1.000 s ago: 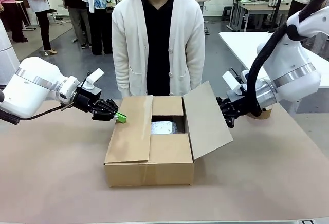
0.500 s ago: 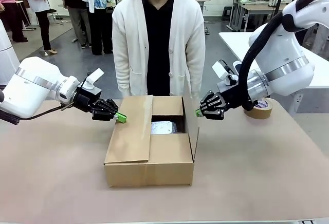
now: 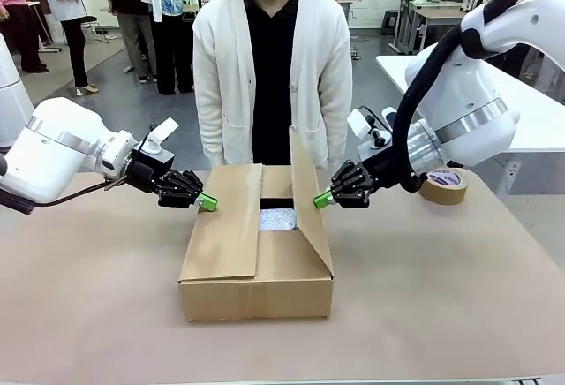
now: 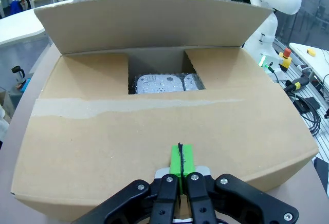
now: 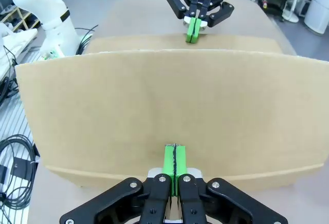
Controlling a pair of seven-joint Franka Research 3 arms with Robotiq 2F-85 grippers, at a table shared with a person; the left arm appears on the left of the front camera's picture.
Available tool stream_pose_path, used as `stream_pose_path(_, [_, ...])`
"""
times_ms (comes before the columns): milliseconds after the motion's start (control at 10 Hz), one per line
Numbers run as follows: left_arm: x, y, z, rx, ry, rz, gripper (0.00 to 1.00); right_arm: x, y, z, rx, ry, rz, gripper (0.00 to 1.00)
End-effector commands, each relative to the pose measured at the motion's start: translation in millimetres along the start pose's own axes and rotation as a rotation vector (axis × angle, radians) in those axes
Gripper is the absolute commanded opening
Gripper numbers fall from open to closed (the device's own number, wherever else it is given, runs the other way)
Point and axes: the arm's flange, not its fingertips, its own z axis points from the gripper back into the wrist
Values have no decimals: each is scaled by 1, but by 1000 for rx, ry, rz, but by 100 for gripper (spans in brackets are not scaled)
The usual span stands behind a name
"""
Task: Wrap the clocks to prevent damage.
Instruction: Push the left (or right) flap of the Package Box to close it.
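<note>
Front view, right flap (image 3: 302, 173): standing upright, we are pushing it leftward.
Right gripper (image 3: 323, 199): pads together (left gripper (image 3: 207, 201) too).

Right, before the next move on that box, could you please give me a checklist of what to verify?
1. Left flap lying flat over the box: ok.
2. Left jaws shut, tips at that flap: ok.
3. Right flap folded down: not ok, it leans inward, only partway.
4. Right jaws shut, tips against the right flap's outer face: ok.
5. Wrapped item sitting low inside the box, clear of the flaps: ok.
6. Tape roll ready on the table, on the robot's right: ok.
</note>
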Motion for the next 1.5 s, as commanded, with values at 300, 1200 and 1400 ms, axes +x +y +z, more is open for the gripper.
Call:
stream_pose_path(300, [-3, 0, -3, 3, 7, -3, 0, -5, -20, -29, 38, 22, -13, 1])
stream_pose_path(1200, [-3, 0, -3, 3, 7, -3, 0, -10, -33, -39, 109, -51, -1, 1])
stream_pose_path(1400, [-3, 0, -3, 3, 7, -3, 0, -10, -33, -39, 109, -51, -1, 1])
